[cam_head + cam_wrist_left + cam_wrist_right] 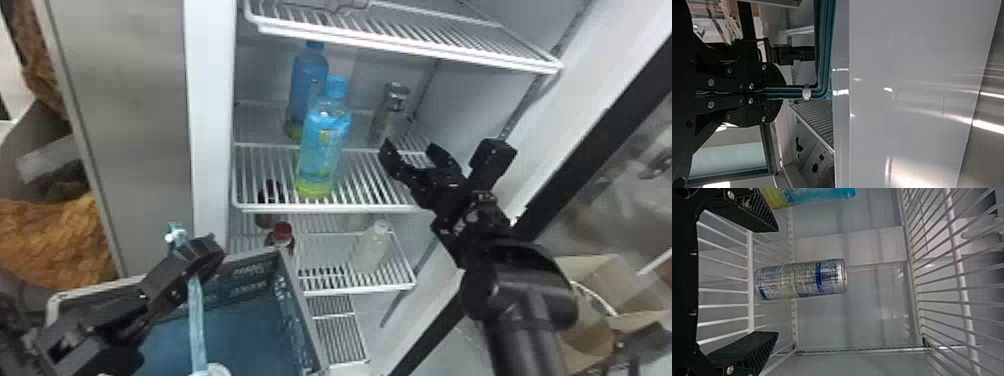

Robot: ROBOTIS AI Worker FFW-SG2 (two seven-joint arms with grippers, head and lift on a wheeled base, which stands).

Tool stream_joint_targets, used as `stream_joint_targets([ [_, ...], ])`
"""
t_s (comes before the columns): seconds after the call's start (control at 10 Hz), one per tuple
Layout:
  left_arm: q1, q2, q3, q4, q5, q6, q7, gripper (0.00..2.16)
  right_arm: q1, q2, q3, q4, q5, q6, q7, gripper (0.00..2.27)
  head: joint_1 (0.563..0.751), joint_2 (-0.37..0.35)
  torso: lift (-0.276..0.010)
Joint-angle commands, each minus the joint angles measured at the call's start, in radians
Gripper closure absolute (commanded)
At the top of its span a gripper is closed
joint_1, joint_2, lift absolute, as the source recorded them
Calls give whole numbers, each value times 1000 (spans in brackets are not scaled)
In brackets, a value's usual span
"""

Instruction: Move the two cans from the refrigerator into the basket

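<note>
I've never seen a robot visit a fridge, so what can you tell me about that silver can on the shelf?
The slim, cylindrical silver can looks metallic, with a shiny rim, a blue band near its top and small print. It stands upright on the white wire shelf, behind and right of a blue-and-green plastic bottle. The black right end effector is open towards it, not touching it. I can't tell whether it's sealed.
</note>
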Motion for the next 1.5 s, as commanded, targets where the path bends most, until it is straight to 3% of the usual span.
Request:
stream_joint_targets([
  [0.0,0,0,-2,3,0,0,0,1200,-49,0,18,54,10,-7,-8,98,666,-318,-35],
  [0.4,0,3,-8,8,4,0,0,1200,-144,0,42,159,40,-10,-31,98,648,-308,-35],
  [1.4,-7,6,-12,20,8,-7,0,1200,-338,8,100,397,126,-39,-88,96,630,-284,-35],
])
